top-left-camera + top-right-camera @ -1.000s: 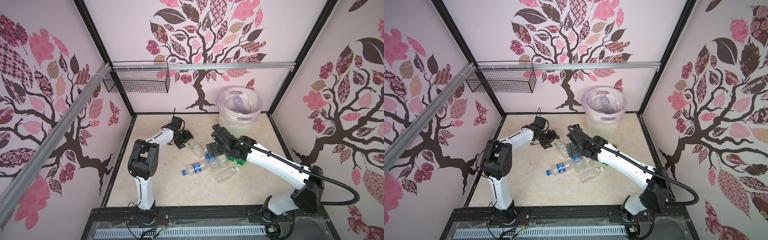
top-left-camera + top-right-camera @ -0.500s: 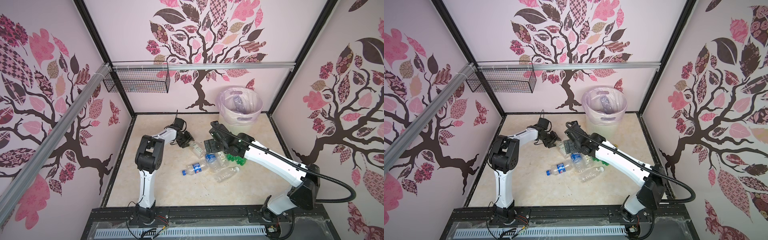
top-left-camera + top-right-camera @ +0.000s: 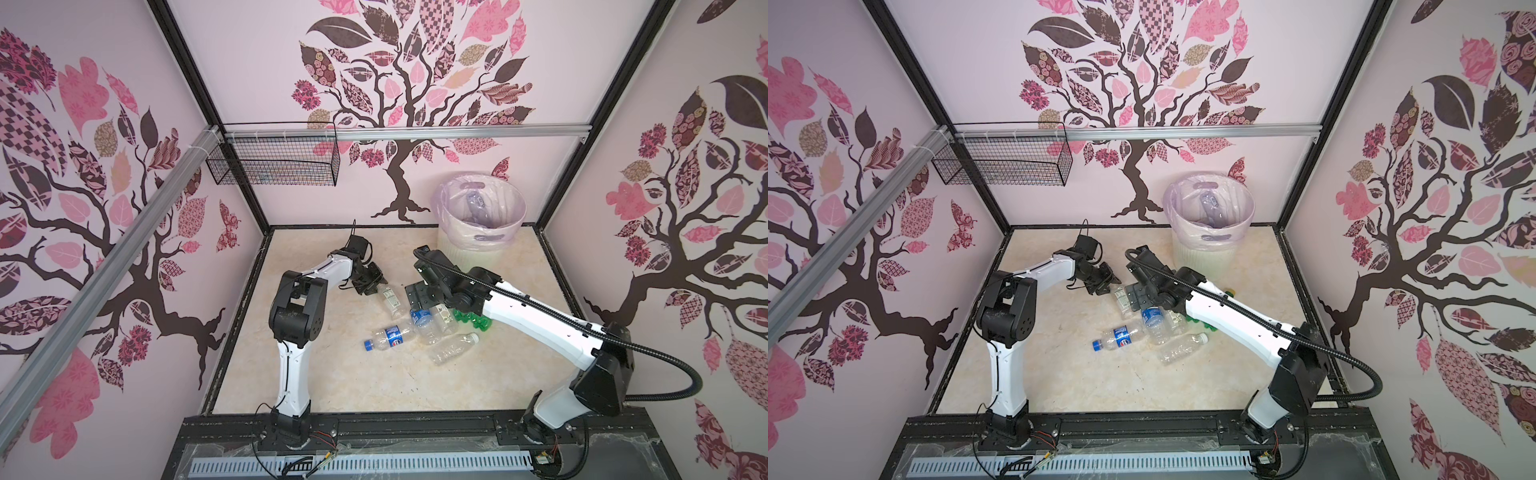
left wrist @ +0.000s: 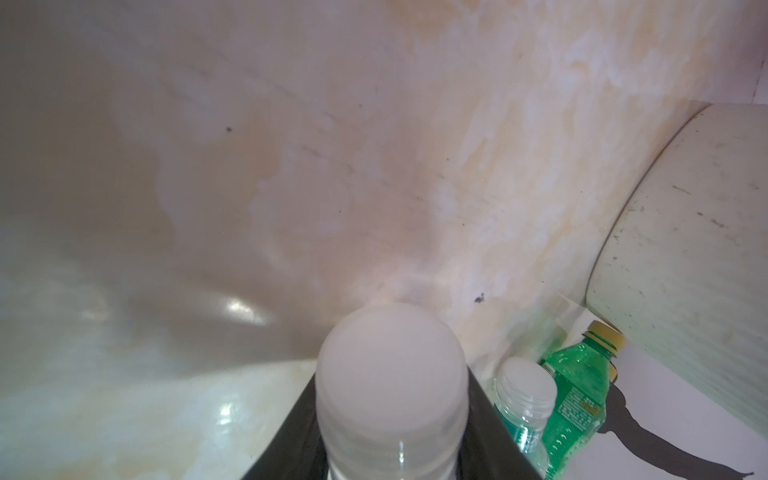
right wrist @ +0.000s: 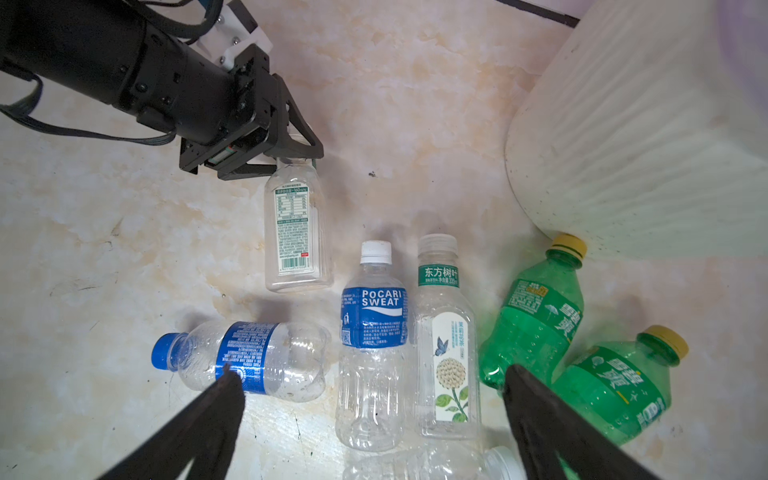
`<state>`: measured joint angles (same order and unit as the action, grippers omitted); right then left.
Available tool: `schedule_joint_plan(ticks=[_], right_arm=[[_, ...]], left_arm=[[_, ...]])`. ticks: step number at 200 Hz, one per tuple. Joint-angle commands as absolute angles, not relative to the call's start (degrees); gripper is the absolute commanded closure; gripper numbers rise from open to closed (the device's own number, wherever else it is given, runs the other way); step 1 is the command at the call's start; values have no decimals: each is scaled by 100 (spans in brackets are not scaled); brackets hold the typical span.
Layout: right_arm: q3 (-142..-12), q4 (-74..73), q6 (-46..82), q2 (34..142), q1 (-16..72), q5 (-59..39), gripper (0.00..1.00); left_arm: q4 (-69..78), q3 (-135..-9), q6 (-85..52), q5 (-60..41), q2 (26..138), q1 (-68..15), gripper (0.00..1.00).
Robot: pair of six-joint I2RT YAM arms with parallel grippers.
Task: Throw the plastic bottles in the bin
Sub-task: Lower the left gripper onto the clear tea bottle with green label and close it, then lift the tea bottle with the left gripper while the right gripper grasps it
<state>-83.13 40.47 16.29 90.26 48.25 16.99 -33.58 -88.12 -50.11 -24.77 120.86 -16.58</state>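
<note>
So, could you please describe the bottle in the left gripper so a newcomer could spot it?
Start at the cream ribbed bin at the back right; bottles lie in front of it. The one meant lies nearest the left arm, neck in the left gripper. Unlike its neighbours, this squarish clear bottle has only a white label of fine green print.

Mid-frame, the left gripper is clamped on the cap end of a clear bottle lying on the marbled floor. Just right of it, the right gripper hangs over the other plastic bottles. The bin stands upper-centre.
</note>
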Motion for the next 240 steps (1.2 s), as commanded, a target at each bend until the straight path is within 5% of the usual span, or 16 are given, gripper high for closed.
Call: schedule_joint_plan(ticks=[1,135,240], right_arm=[[-8703,4157,1129,9242,4834,1618,1],[-8051,2668,2166,9046,4834,187,1],[-8431,2968,1905,9751,4843,70,8]], left_arm=[[-3325,-8782,-5113,-2480,11557,-1625,65],[-3567,-7861,-5424,-2979,9900,-1584,66],[-3837,-8145,-5510,-2977,9834,-1734,66]])
